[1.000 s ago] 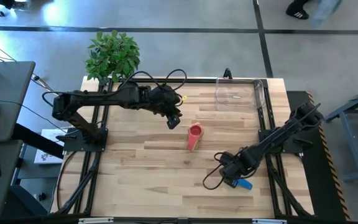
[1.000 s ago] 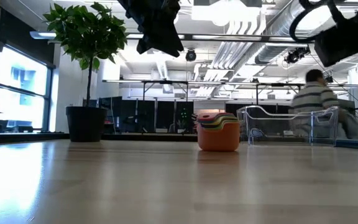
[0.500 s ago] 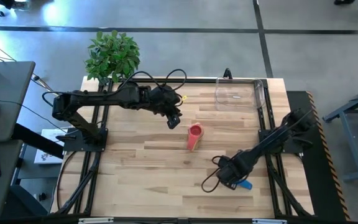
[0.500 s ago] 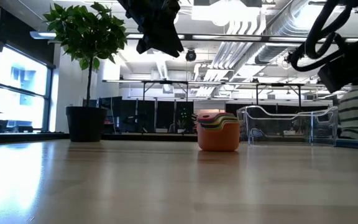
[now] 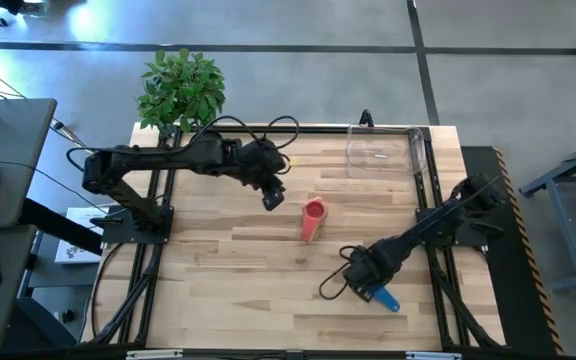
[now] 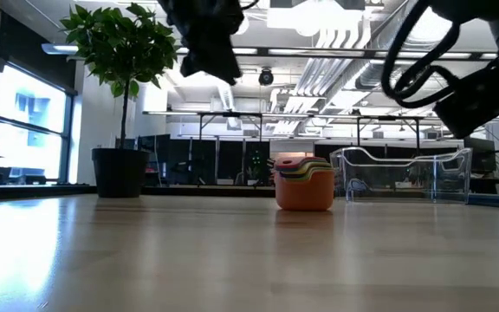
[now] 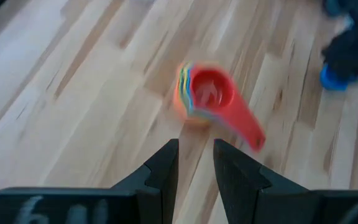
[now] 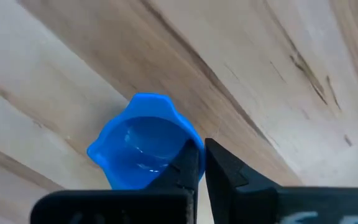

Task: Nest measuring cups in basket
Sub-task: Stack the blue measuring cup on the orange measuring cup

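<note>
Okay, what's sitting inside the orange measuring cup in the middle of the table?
The orange cup holds a nested stack: yellow and green rims show above it, with the red cup innermost on top. How many cups sit between them cannot be counted; the walls hide them.

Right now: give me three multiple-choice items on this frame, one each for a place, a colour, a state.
1. Where is the nested stack?
A. mid-table
B. inside the basket
C. under the plant

2. What colour is the cup at the right end effector?
A. green
B. blue
C. yellow

3. What is the basket's state?
A. holds the stack
B. tipped over
C. no cups inside

Answers:
1 A: the stack stands apart from the basket.
2 B: the blue cup shows in its wrist view.
3 C: the clear basket stands upright without cups.
</note>
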